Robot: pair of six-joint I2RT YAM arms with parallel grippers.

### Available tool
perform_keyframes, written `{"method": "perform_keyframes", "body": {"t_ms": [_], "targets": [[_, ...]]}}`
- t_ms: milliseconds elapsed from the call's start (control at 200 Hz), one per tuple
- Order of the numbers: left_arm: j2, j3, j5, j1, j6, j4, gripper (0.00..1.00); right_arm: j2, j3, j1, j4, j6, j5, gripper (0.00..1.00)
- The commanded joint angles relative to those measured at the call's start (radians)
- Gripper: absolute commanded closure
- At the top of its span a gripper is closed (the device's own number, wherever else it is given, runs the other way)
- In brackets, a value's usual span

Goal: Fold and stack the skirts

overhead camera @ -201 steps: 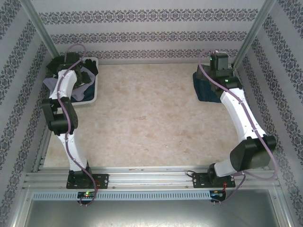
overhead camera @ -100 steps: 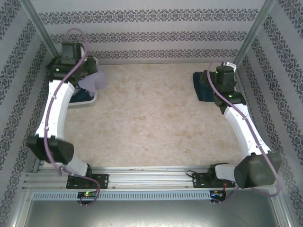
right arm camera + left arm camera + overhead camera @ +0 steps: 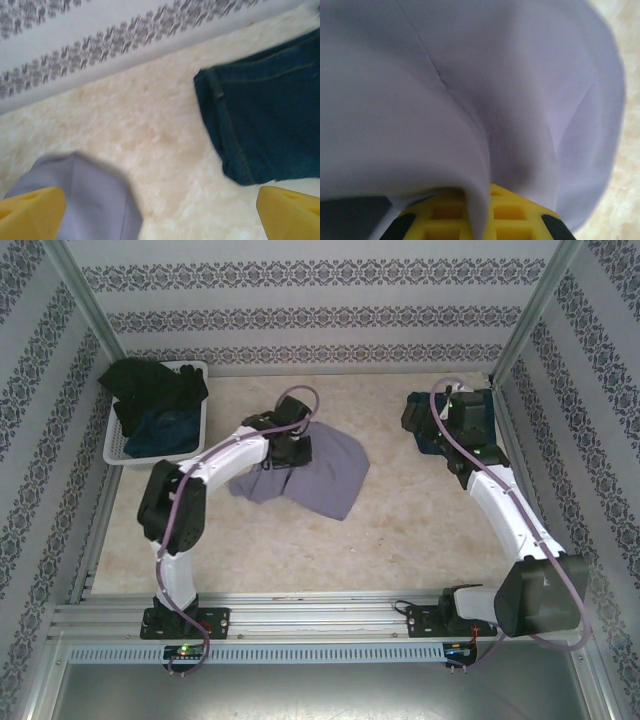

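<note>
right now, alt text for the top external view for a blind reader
The left pincer grips a pale lavender skirt lying mid-table. A white basket at far left holds a black skirt and a denim skirt; the right pincer hangs open beside another denim skirt at far right.

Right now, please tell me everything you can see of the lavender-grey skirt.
The lavender-grey skirt is one piece of thin, soft, plain cloth, pale and matte, with a fine seam line seen in the left wrist view. It lies unfolded and rumpled on the beige table, near the middle. One edge is bunched up where the left end effector is shut on it; there the cloth drapes over the yellow fingers.
</note>
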Motion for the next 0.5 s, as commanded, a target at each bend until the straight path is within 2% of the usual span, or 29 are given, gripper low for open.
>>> {"method": "perform_keyframes", "body": {"t_ms": [0, 30, 85, 125, 175, 290, 370, 445, 495], "targets": [[0.019, 0.043, 0.019, 0.011, -0.064, 0.037, 1.00, 0.037, -0.036, -0.005, -0.023, 0.018, -0.166, 0.02], [0.030, 0.039, 0.015, 0.014, -0.061, 0.035, 0.99, 0.048, -0.047, 0.000, -0.029, 0.032, -0.180, 0.02], [0.041, 0.025, 0.024, 0.024, -0.057, 0.037, 0.89, 0.058, -0.079, 0.018, -0.026, 0.047, -0.185, 0.02], [0.044, 0.015, 0.035, 0.030, -0.055, 0.042, 0.84, 0.060, -0.111, 0.033, -0.006, 0.068, -0.185, 0.02], [0.043, 0.004, 0.050, 0.037, -0.051, 0.046, 0.84, 0.063, -0.143, 0.053, 0.018, 0.081, -0.208, 0.02], [0.015, -0.027, 0.046, 0.050, -0.041, 0.056, 0.85, 0.075, -0.190, 0.113, 0.008, 0.165, -0.165, 0.02], [0.002, -0.044, 0.044, 0.054, -0.039, 0.052, 0.85, 0.092, -0.216, 0.146, -0.025, 0.231, -0.171, 0.06], [-0.001, -0.061, 0.061, 0.055, -0.040, 0.053, 0.81, 0.121, -0.233, 0.184, -0.049, 0.296, -0.225, 0.12], [-0.006, -0.073, 0.096, 0.056, -0.044, 0.063, 0.74, 0.138, -0.235, 0.215, -0.081, 0.335, -0.240, 0.16]]}}
